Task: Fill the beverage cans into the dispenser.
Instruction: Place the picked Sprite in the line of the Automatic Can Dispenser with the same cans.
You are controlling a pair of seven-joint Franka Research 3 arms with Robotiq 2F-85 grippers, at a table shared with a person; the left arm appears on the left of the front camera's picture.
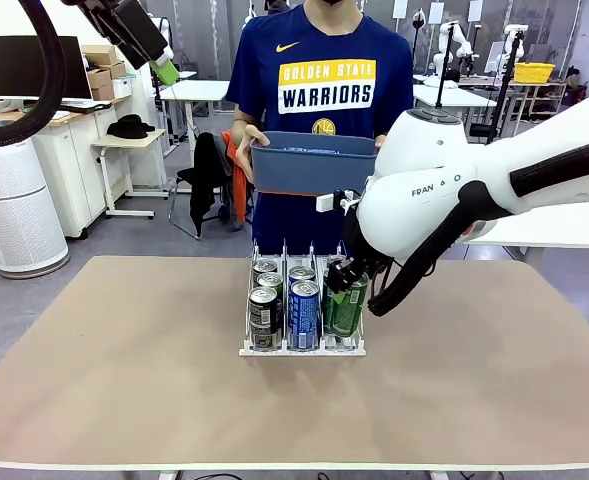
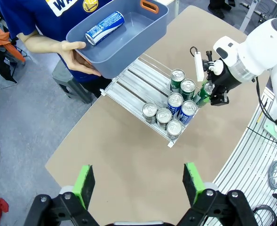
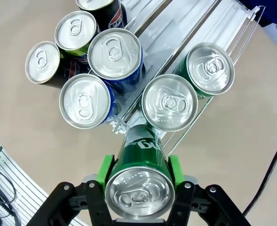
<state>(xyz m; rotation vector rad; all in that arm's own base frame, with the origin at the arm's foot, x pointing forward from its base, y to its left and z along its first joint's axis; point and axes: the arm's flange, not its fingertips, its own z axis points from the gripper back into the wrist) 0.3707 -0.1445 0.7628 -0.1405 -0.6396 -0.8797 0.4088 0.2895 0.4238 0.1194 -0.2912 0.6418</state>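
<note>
The tan rectangular table [image 1: 124, 380] carries the low clear three-lane plastic dispenser [image 2: 133, 84] at its centre. A person in a blue shirt [image 1: 324, 60] stands at the far side. Both hands hold a blue rectangular plastic bin [image 1: 309, 168] above the far edge. One blue-and-white aluminium can [image 2: 105, 27] lies on its side in the bin.

Dispenser contents:
- Three dark cans [image 3: 75, 30] in one outer lane.
- Two blue cans [image 3: 114, 52] in the middle lane.
- Two green cans [image 3: 170, 102] in the other outer lane.

The right gripper [image 3: 140, 167] clamps a green aluminium can [image 3: 140, 188]. The can is tilted, with its lower end at the robot-side end of the green lane. The left gripper [image 2: 139, 181] hangs high above the table, jaws wide, holding nothing.
</note>
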